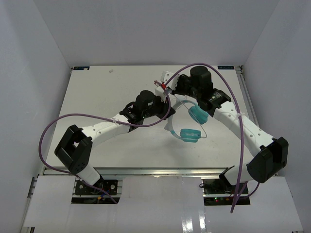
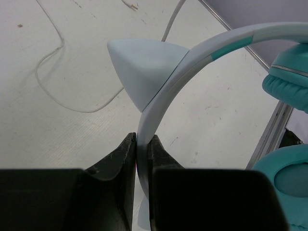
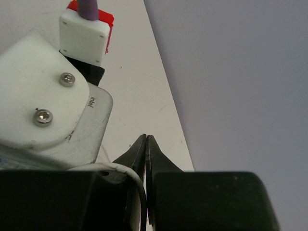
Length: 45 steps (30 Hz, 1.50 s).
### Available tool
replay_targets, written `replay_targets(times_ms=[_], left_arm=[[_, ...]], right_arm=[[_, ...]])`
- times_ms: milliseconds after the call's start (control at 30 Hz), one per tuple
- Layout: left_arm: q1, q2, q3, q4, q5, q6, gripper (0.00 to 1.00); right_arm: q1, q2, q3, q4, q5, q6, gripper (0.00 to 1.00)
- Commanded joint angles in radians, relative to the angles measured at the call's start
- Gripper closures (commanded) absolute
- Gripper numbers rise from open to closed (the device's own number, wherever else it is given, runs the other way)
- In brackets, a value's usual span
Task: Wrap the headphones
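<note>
Top external feed up: the headphones [image 1: 190, 135] are right of centre, held up over the bench [image 1: 97, 97], between my two arms, with both teal cups close together, one just beyond the other. I can't tell from here whether the cups touch the surface.

Switching to left wrist. My left end effector [image 2: 143, 144] is clamped tight on the pale headband [image 2: 211, 50]. The band is pinched edge-on between the two black fingers and arches up and off to the right. A pale, pointed ear-shaped piece [image 2: 144, 67] sticks out from the band just above the grip. One teal ear cup [image 2: 288, 82] shows at the right edge, and the second cup [image 2: 284, 180] is below it, cushion facing me. Part of the thin white cord [image 2: 62, 41] lies in a loose loop on the bench to the left, well apart from the fingers.

Right wrist now. My right end effector [image 3: 146, 142] is closed right down, tips together. The cord shows here too: a thin white strand curves over the left finger and drops into the seam between the two, so it looks nipped there. Just ahead and to the left is the other arm's wrist camera [image 3: 53, 110], white mount and silver body. A purple cable [image 3: 87, 7] runs into a white plug on a red block [image 3: 109, 21]. Grey wall [image 3: 231, 96] fills the right half.
</note>
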Motion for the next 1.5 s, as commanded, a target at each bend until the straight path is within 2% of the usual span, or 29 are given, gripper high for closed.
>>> replay_targets(times_ms=[0, 367, 733, 1133, 1467], left_arm=[[-0.038, -0.051, 0.003, 0.159, 0.026, -0.037, 1.00], [-0.047, -0.096, -0.100, 0.378, -0.029, -0.138, 1.00], [-0.047, -0.120, -0.170, 0.493, -0.087, -0.234, 1.00], [-0.050, -0.045, -0.112, 0.473, -0.130, -0.260, 1.00], [-0.049, 0.021, -0.039, 0.425, -0.173, -0.263, 1.00]], right_arm=[[0.001, 0.030, 0.040, 0.032, 0.015, 0.054, 0.92], [-0.017, 0.054, 0.064, 0.029, 0.068, 0.168, 0.92], [-0.047, 0.026, 0.090, 0.026, 0.009, 0.254, 0.92], [-0.045, 0.061, 0.117, 0.031, -0.029, 0.382, 0.92], [-0.009, 0.073, 0.101, 0.070, 0.072, 0.383, 0.92]])
